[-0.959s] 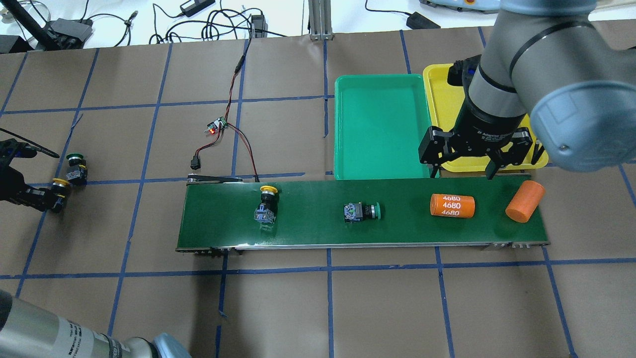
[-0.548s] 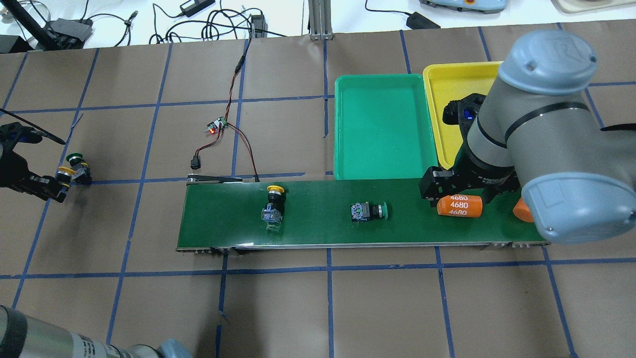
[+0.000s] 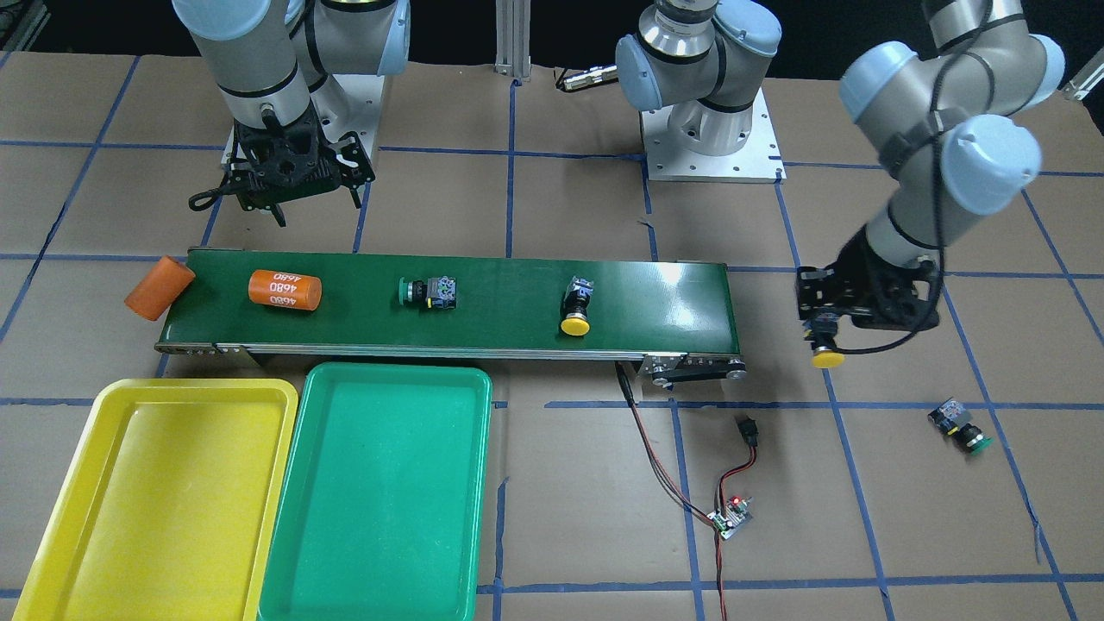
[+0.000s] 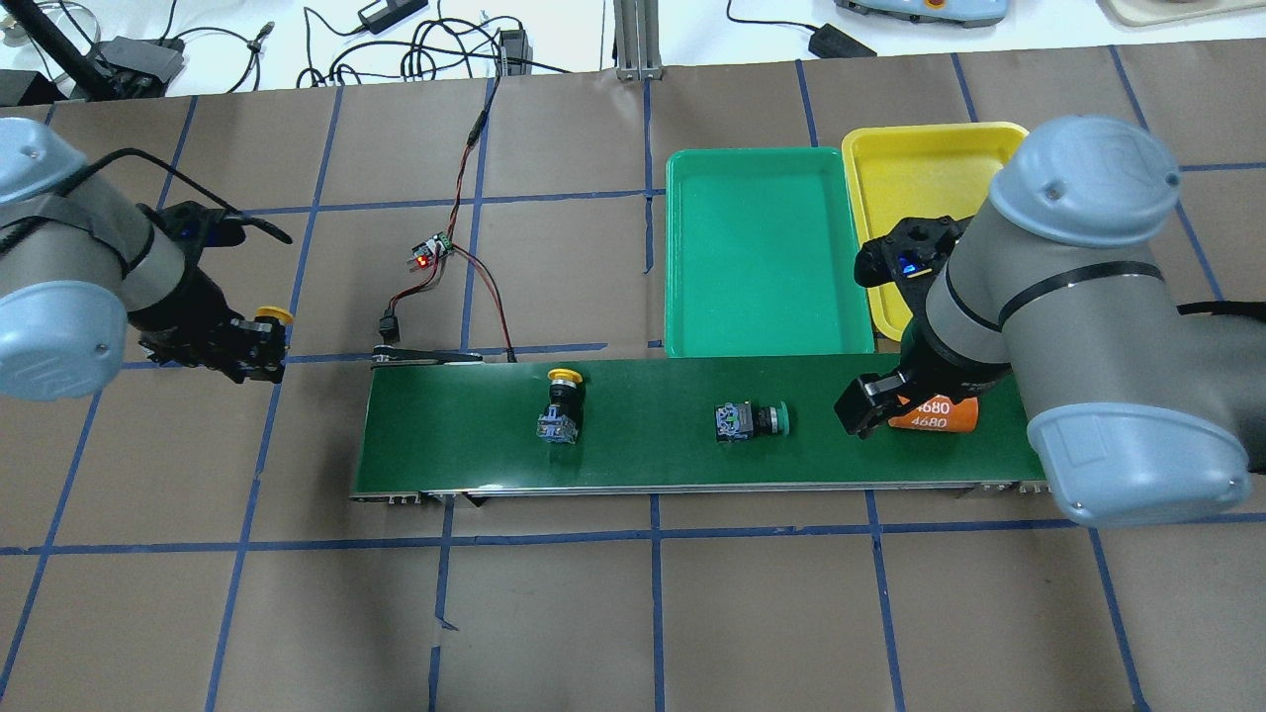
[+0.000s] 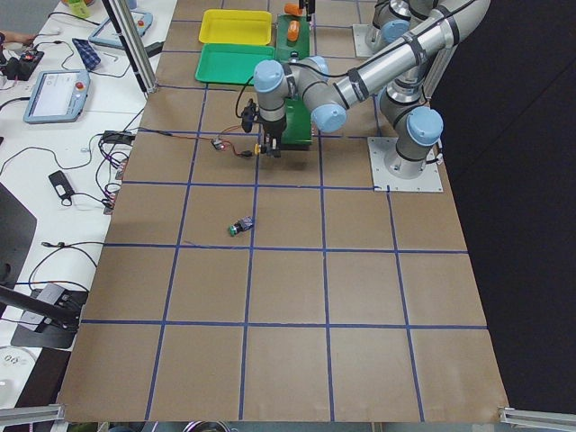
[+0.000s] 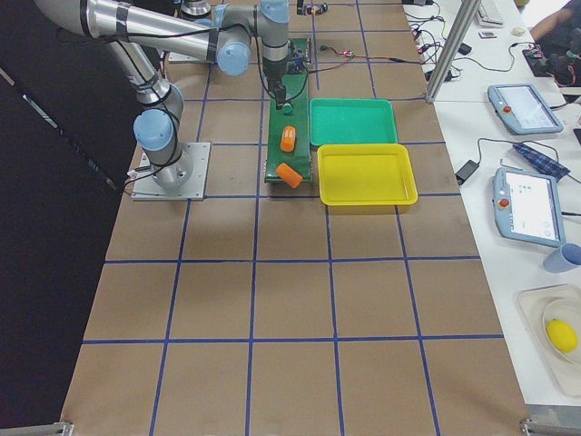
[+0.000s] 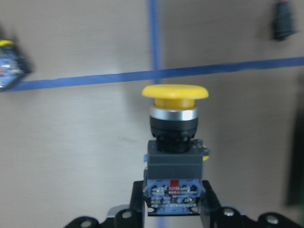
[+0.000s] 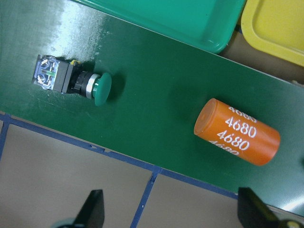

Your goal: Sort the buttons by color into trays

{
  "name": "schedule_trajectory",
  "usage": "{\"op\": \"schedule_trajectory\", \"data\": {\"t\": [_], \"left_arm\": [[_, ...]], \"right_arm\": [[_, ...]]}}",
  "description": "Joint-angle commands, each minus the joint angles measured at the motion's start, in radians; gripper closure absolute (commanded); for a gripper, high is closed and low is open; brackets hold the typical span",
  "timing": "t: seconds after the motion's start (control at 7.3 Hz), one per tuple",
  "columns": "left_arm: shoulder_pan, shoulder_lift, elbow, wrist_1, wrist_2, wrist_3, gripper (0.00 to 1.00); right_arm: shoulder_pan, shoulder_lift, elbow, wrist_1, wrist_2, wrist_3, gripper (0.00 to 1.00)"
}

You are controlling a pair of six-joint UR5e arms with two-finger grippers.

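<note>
Front view: brown paper gridded with blue tape covers the table (image 3: 569, 207). The left gripper (image 3: 824, 332) is clamped on a yellow button (image 3: 828, 355) just off the belt's (image 3: 509, 280) end. On the belt lie a 2nd yellow button (image 3: 576, 309), a green button (image 3: 429, 293) and a labelled cylinder (image 3: 285, 290). A plain cylinder (image 3: 159, 289) sits partly off the other end, and a loose green button (image 3: 959, 424) lies on the paper, well apart. The right gripper (image 3: 289, 185) hangs spread wide. The yellow tray (image 3: 155, 509) and green tray (image 3: 379, 500) sit side by side near the belt. Overhead: a white bench (image 4: 564, 30) strewn with cables borders the table. Left side: a pendant (image 5: 56, 94) rests on that bench. Left wrist: fingers (image 7: 137, 211) pinch the button's body. Right wrist: 2 fingertips (image 8: 95, 209) stand far apart.
</note>
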Motion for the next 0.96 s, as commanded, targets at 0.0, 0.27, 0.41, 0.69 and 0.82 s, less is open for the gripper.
{"op": "schedule_trajectory", "data": {"t": [0.0, 0.27, 0.41, 0.69, 0.82], "left_arm": [[-0.226, -0.019, -0.02, 0.012, -0.054, -0.218, 0.99], [-0.273, -0.026, -0.028, 0.024, -0.055, -0.234, 0.96], [-0.276, -0.031, -0.028, 0.024, -0.057, -0.247, 0.79], [-0.287, -0.025, -0.055, 0.023, -0.051, -0.278, 0.59], [-0.287, -0.008, -0.071, 0.024, -0.045, -0.281, 0.59]], "right_arm": [[-0.003, 0.002, 0.06, -0.123, 0.002, -0.232, 0.0], [-0.006, 0.0, 0.156, -0.304, 0.003, -0.416, 0.0], [-0.008, 0.002, 0.166, -0.329, 0.006, -0.49, 0.0], [-0.009, 0.006, 0.168, -0.329, 0.058, -0.622, 0.0], [-0.011, 0.017, 0.168, -0.329, 0.06, -0.695, 0.0]]}}
